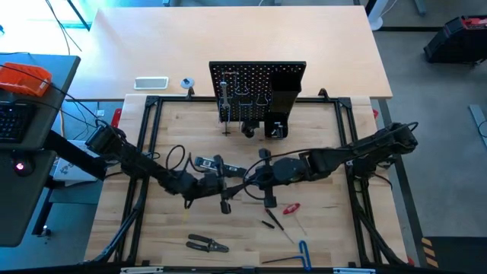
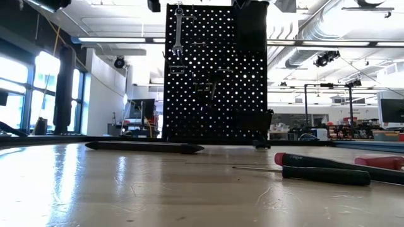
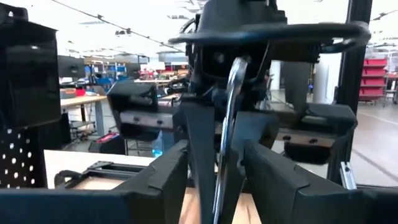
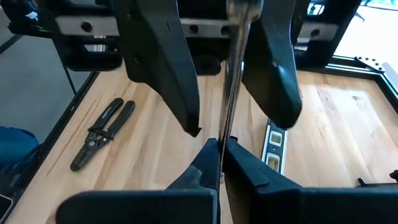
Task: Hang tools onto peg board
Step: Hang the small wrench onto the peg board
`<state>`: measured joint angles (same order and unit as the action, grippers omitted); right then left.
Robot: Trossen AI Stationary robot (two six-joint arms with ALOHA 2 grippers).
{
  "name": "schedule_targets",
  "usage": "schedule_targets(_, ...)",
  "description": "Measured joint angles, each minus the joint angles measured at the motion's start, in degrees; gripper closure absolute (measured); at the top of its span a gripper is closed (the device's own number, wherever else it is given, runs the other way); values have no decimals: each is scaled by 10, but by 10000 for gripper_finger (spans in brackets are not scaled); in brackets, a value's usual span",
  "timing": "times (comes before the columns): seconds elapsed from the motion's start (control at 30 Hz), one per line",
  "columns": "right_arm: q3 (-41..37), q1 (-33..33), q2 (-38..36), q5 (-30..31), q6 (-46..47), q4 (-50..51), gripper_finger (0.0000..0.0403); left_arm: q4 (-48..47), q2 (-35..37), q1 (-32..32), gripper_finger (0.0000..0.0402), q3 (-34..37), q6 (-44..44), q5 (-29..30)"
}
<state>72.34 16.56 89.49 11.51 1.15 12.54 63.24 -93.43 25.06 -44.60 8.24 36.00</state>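
While right tool [image 4: 219,163] clamps wrench [image 4: 235,74], left tool [image 3: 214,180] open around it; pliers [image 4: 102,132] nearby

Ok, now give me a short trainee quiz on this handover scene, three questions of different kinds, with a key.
1. True or false: a slim silver wrench hangs on the upright black perforated peg board.
2. Mid-table, which gripper is shut on the second silver wrench? A) left gripper B) right gripper C) neither
3. Fill in: the black-handled ____ lie near the pale wooden table's front edge.
Key: 1 true; 2 B, the left gripper's fingers stand open around it; 3 pliers.
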Motion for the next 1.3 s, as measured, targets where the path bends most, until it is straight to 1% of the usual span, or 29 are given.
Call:
schedule_targets(0.13, 0, -1, 2, 0, 2, 2, 400, -46, 0, 0, 300, -30, 32, -15)
schedule_targets(0.33, 0, 0, 2, -3, 1, 7, 400, -167, 0, -4, 365, -81, 44, -10)
schedule_targets(0.43, -1, 2, 2, -4, 1, 13, 400, -174, 0, -2, 393, -85, 57, -8)
schedule_targets(0.53, 0, 7, 2, 6, 1, 17, 400, -176, 1, 4, 396, -85, 70, 7)
schedule_targets(0.63, 0, 15, 2, 25, 1, 18, 400, -200, 10, 9, 399, -85, 71, 13)
schedule_targets(0.73, 0, 20, 1, 31, 1, 18, 400, -222, 21, 15, 399, -85, 72, 20)
schedule_targets(1.03, 2, 22, -1, 33, 4, 9, 401, -279, 61, 36, 401, -84, 85, 50)
schedule_targets(1.2, 1, 22, -1, 20, 1, -8, 400, -277, 62, 38, 401, -84, 81, 54)
schedule_targets(1.3, 0, 22, -1, 20, 1, -10, 390, -272, 62, 38, 401, -84, 83, 55)
